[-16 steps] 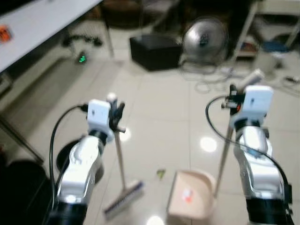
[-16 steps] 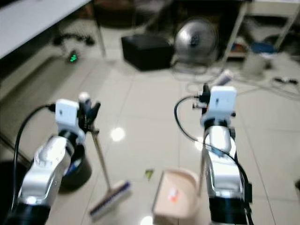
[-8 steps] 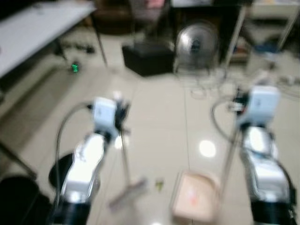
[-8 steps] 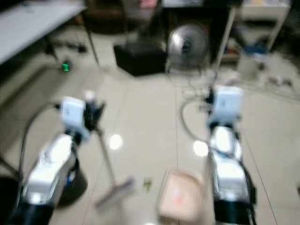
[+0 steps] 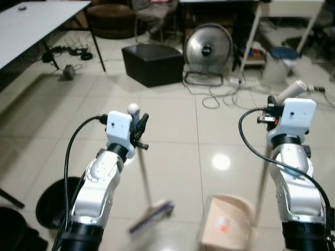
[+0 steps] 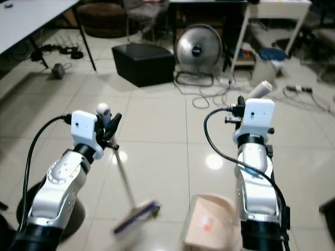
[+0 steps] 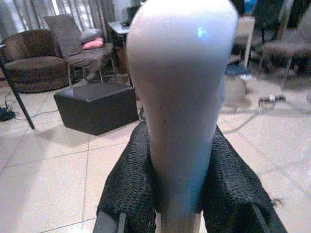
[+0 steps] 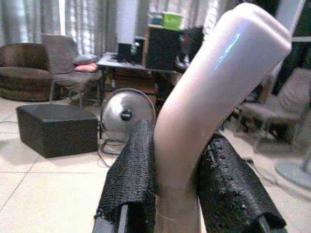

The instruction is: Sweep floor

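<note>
My left gripper (image 5: 137,128) is shut on the pale handle of a broom (image 7: 181,87), close to its rounded top. The stick slants down to the blurred brush head (image 5: 152,216), low over the tiled floor. My right gripper (image 5: 274,106) is shut on the bent top of a dustpan handle (image 8: 209,97). The beige dustpan (image 5: 226,230) sits at the floor to the right of the brush head, with a small orange scrap (image 5: 222,226) inside it.
A black ottoman (image 5: 153,64) and a round metal fan (image 5: 208,48) stand ahead, with cables (image 5: 220,97) trailing over the tiles. A white table (image 5: 36,21) is at the far left. A black round bin (image 5: 50,202) stands by my left side.
The whole picture has shifted and sharpened, so the camera moved; the ottoman and fan now sit more centrally ahead. Both grippers keep their hold on their handles.
</note>
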Robot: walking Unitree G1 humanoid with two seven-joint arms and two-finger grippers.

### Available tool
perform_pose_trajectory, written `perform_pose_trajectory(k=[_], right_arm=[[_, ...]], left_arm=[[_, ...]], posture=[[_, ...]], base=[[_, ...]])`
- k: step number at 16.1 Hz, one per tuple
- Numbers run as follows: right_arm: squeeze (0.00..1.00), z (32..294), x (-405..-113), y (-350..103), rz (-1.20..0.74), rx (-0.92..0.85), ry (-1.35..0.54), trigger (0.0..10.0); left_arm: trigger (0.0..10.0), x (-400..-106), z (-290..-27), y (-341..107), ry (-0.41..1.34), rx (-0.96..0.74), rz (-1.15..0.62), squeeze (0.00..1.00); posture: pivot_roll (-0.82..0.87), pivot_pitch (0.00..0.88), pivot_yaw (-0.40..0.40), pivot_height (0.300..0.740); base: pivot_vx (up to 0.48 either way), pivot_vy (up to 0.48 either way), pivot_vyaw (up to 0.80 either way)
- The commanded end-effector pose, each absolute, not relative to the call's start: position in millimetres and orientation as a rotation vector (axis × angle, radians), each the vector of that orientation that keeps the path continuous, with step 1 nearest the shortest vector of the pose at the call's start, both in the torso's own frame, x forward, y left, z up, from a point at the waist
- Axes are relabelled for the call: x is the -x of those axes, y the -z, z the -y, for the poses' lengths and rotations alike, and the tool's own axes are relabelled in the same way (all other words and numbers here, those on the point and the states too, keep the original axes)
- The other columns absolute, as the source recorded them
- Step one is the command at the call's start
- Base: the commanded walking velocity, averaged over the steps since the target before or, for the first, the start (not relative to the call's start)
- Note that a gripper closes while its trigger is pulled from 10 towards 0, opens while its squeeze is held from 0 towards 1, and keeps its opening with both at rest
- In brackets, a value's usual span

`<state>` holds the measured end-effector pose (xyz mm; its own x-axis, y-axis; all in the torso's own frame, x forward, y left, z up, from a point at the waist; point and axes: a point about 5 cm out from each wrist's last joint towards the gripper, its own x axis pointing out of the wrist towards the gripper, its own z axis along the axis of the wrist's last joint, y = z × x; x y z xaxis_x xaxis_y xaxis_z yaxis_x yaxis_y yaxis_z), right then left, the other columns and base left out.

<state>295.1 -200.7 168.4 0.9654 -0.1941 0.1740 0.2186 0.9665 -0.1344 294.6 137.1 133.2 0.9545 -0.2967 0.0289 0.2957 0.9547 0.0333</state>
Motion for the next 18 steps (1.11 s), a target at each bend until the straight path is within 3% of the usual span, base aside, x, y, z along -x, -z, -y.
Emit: perform_pose_trajectory(k=[1,14,18], right_arm=[[0.00,189.0,-297.5,-180.5,0.215,0.127,0.173,10.0],[0.00,179.9,-299.3,-174.9,0.222,0.112,0.097,10.0],[0.00,172.8,-306.2,-166.2,0.235,0.182,0.018,10.0]], left_arm=[[10.0,-296.6,-147.2,-141.8,0.272,-0.070,0.070,0.00],[10.0,-296.9,-151.0,-141.9,0.268,-0.080,0.059,0.00],[10.0,-304.4,-165.0,-138.3,0.113,-0.040,0.071,0.00]], posture=[[-0.03,0.000,0.036,0.740],[0.00,0.000,0.041,0.740],[0.04,0.060,0.038,0.740]], base=[[0.326,0.000,0.00],[0.327,0.000,0.00],[0.076,0.000,0.00]])
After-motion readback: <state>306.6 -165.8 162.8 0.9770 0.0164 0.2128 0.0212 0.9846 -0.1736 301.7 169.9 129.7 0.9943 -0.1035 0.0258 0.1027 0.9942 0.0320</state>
